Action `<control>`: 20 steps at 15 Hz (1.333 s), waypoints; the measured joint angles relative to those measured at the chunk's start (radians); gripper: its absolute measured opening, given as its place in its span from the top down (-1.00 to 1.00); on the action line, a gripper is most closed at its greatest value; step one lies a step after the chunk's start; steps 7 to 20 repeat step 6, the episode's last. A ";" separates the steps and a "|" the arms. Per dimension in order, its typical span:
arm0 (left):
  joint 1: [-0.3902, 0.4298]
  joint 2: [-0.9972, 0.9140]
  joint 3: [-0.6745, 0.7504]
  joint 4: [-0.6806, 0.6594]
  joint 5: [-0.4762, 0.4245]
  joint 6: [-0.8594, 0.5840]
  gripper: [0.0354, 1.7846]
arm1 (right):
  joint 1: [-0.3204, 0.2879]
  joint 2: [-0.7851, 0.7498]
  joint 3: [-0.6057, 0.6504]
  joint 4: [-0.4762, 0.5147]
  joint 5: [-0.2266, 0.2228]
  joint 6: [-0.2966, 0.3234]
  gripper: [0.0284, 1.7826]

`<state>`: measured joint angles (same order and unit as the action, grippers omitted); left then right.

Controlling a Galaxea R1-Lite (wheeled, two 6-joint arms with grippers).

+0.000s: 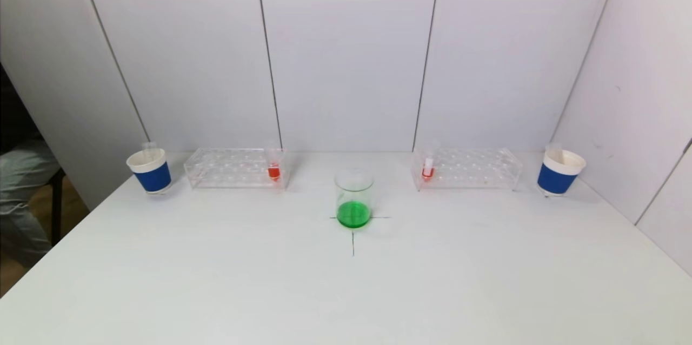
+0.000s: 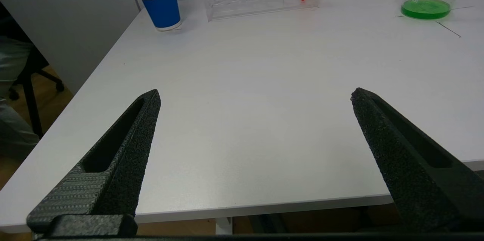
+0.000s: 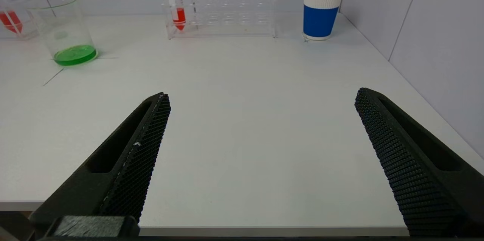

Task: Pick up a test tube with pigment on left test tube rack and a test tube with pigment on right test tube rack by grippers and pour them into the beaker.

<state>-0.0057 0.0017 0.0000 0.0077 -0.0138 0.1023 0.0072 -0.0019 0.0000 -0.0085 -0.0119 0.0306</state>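
The left gripper (image 2: 255, 95) and right gripper (image 3: 262, 95) are hovering by the white table's (image 1: 216, 280) near edge, fingers spread wide, gripping nothing. Two clear plastic racks, left (image 1: 230, 167) and right (image 1: 476, 168), are each holding one red-pigment tube (image 1: 274, 167) (image 1: 428, 167), flanking one glass beaker of green liquid (image 1: 354, 199); two blue-banded paper cups (image 1: 150, 171) (image 1: 559, 173) are standing outermost.

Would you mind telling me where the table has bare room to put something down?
The wide near half of the table, in front of the beaker, is bare. Small gaps flank the beaker toward each rack. The back row is crowded: left cup, left rack, right rack, right cup.
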 joint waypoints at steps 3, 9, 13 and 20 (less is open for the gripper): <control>0.000 0.000 0.000 0.000 0.000 0.000 -0.98 | 0.000 0.000 0.000 0.000 0.001 0.000 -0.99; 0.000 0.000 0.000 0.000 0.000 0.000 -0.98 | 0.000 0.000 0.000 0.001 0.001 0.000 -0.99; 0.000 0.000 0.000 0.000 0.000 0.000 -0.98 | 0.000 0.000 0.000 0.001 0.001 0.000 -0.99; 0.000 0.000 0.000 0.000 0.000 0.000 -0.98 | 0.000 0.000 0.000 0.001 0.001 0.000 -0.99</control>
